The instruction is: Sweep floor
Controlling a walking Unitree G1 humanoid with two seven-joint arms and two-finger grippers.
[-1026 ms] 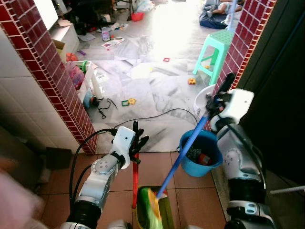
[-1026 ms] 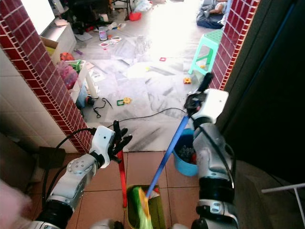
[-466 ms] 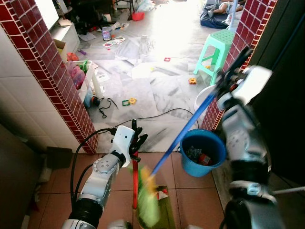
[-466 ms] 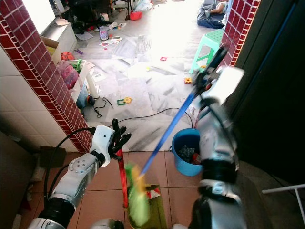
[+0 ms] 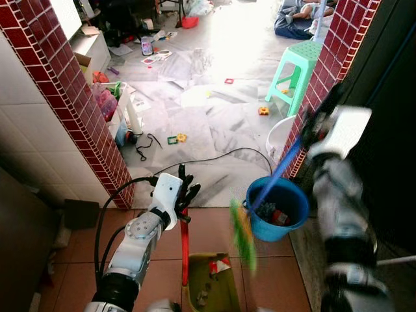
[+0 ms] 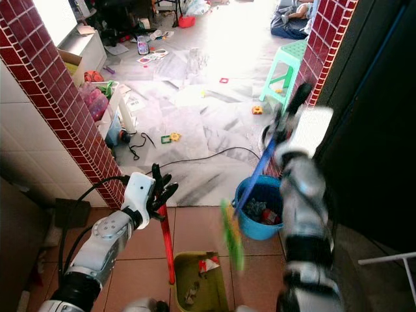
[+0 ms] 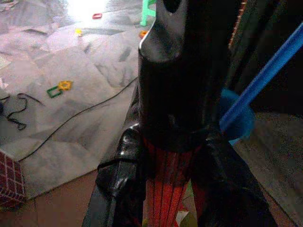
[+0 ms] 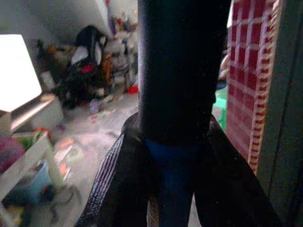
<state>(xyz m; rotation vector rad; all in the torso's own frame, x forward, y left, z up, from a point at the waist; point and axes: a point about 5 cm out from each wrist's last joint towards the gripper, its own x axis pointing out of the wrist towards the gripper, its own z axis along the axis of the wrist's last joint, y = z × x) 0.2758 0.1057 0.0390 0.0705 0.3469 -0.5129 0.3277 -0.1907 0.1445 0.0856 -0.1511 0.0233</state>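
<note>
My left gripper (image 5: 184,197) is shut on the red handle (image 5: 184,244) of an upright dustpan; the left wrist view shows that handle (image 7: 165,187) clamped between the fingers. The yellow-green pan (image 5: 209,289) sits on the tiles at the bottom and holds bits of litter. My right gripper (image 5: 316,123) is shut on a blue broom stick (image 5: 276,174), which also shows in the right wrist view (image 8: 174,189). The broom's green bristles (image 5: 242,234) are blurred and hang off the floor between the pan and the blue bucket (image 5: 286,224).
Red brick pillars stand left (image 5: 78,97) and right (image 5: 341,52) of the doorway. Beyond lie a black cable (image 5: 214,155), scattered toys (image 5: 175,138), a green stool (image 5: 294,68) and a white basin (image 5: 278,138). A person (image 5: 305,13) lies at the far end.
The broom head has swung up out of the dustpan and to the right, toward the blue bucket. The right arm moved with it and is blurred. The left arm has held still.
</note>
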